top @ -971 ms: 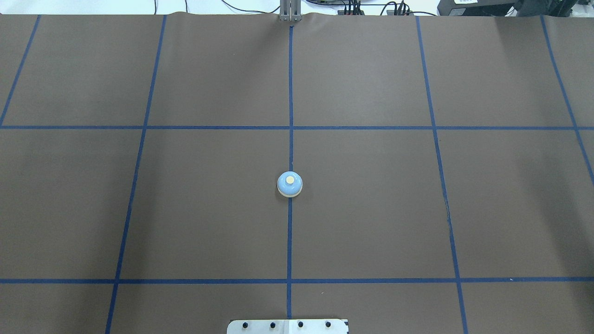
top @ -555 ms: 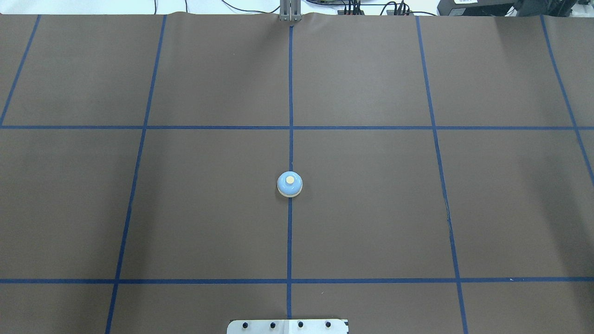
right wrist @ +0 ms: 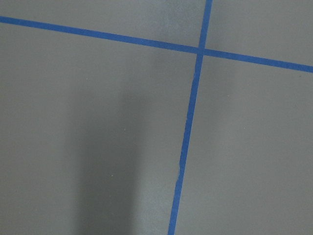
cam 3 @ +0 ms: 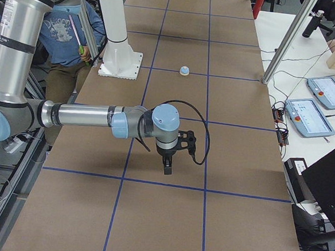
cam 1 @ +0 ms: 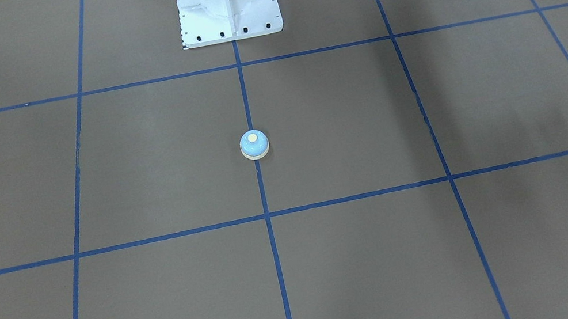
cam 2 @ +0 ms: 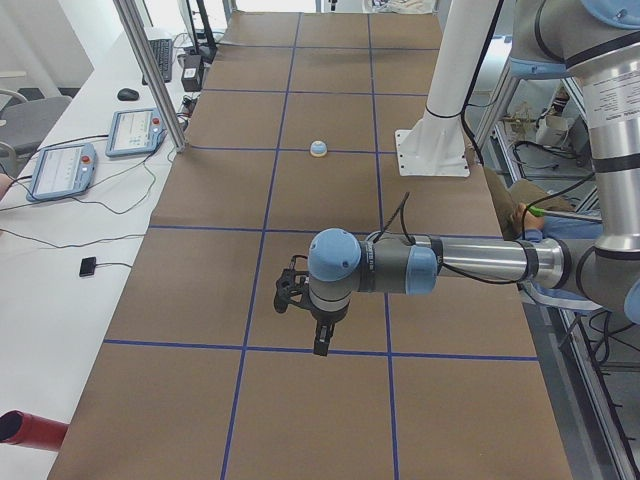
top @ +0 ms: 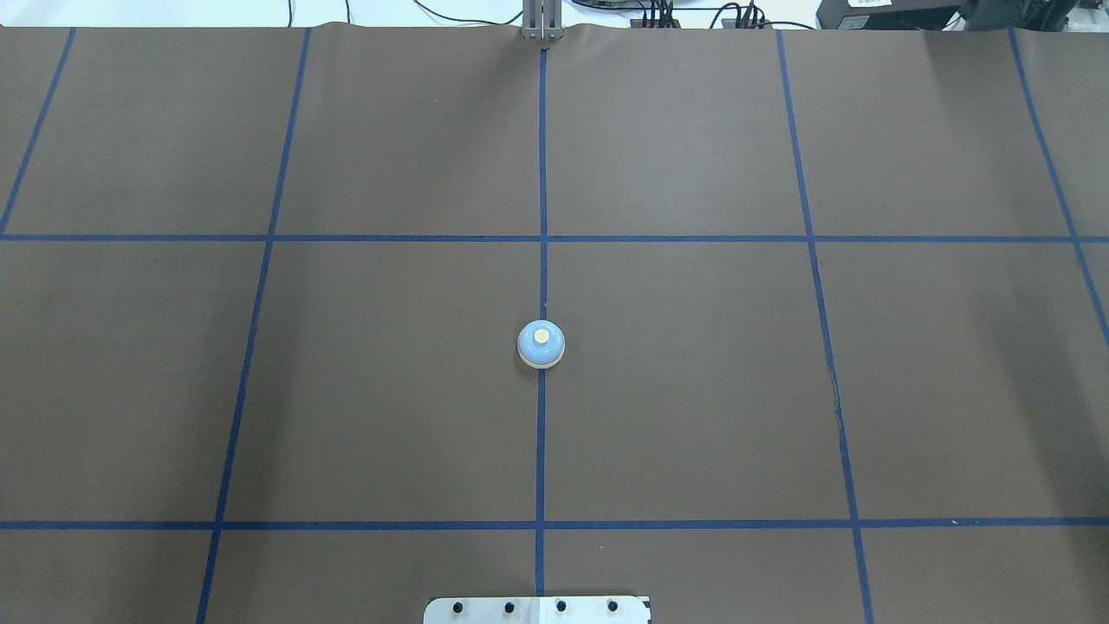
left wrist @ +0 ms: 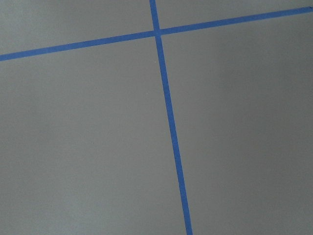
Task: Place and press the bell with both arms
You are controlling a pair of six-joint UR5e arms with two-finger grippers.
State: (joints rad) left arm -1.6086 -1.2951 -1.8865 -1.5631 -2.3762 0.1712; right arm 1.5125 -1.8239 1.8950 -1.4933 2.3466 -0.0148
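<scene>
The bell (top: 541, 344) is a small light-blue dome with a cream base and button. It stands alone on the centre tape line of the brown table cover, and also shows in the front view (cam 1: 254, 145), the left side view (cam 2: 318, 149) and the right side view (cam 3: 184, 71). Neither arm shows in the overhead or front view. My left gripper (cam 2: 320, 340) hangs over the table's left end, far from the bell. My right gripper (cam 3: 168, 167) hangs over the right end, equally far. I cannot tell whether either is open or shut. Both wrist views show only brown cover and blue tape.
The white bolted pedestal (cam 1: 227, 0) stands at the robot's edge behind the bell (top: 537, 609). A metal post (top: 542, 22) stands at the far edge. Control tablets (cam 2: 140, 130) (cam 3: 309, 115) lie on the side benches. A seated person (cam 3: 70, 30) is behind the pedestal.
</scene>
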